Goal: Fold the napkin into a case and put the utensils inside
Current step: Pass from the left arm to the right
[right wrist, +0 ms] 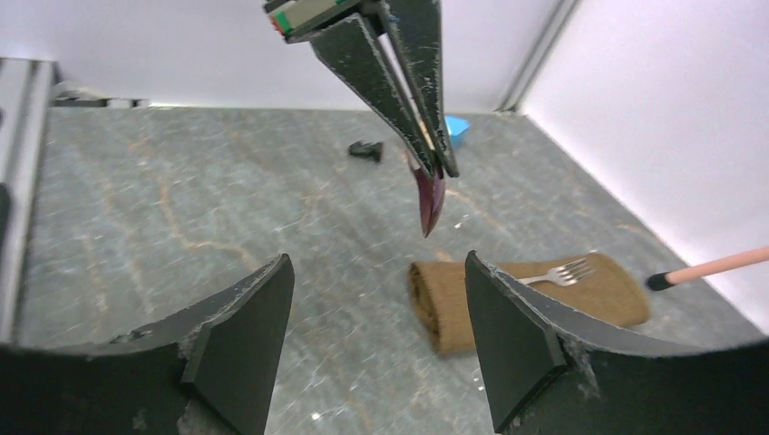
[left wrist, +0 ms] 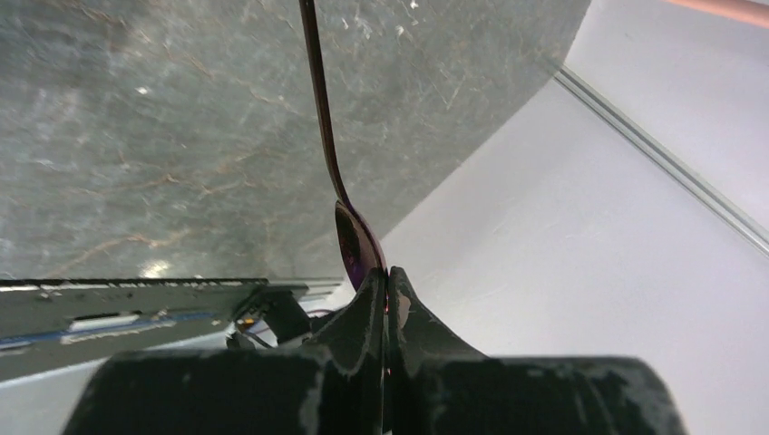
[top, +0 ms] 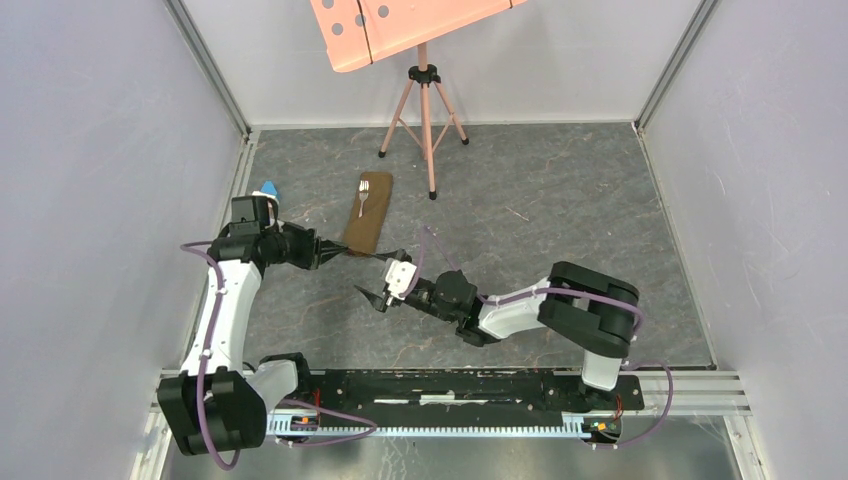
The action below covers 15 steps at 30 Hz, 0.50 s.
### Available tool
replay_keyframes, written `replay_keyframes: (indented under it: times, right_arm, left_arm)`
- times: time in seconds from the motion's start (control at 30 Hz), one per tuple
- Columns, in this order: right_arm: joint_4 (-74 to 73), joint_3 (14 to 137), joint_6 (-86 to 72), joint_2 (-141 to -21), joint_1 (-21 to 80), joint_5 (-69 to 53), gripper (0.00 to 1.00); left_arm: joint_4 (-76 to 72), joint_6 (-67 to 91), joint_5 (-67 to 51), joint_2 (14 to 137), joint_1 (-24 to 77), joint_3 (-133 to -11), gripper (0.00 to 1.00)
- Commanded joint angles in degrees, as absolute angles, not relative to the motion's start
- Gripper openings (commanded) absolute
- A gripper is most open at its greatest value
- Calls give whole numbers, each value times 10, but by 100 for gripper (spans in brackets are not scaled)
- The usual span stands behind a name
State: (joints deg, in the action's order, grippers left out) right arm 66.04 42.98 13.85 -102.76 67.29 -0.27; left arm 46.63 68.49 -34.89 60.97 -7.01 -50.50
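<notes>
Fold of the napkin (top: 368,215) looked done: it lay as the case (right wrist: 440,304), a narrow layered strip on the tabletop (top: 540,200), left of centre. The fork (top: 363,196) lay on the case near its far end; tucked under a layer or just on top, couldn't tell. The spoon (left wrist: 355,237) was not in yet. The left hand (left wrist: 386,283) was clamped tight on the purple bowl, with the handle sticking out away from it, held in the air just off the case's near end. The right hand (right wrist: 376,335) was spread wide and empty, close to the spoon's handle end. Judged well past halfway. Left to do: get the spoon into the case beside the fork, release, back off.
</notes>
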Motion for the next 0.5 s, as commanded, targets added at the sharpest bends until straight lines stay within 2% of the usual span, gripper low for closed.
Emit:
replay_keyframes:
  times: [0.0,0.2,0.47]
  right_arm:
    - [841,436,187,-1066,674,61,76]
    - [822,477,172,-1099,674,102,71]
    - [825,528,158,-1137,673,106,54]
  left_arm:
    - [467,759,-404,612,-63,-539,2]
    - [461,768,-411,615,-55,-542,2]
    - [449,776,-421,614,-51,-533,2]
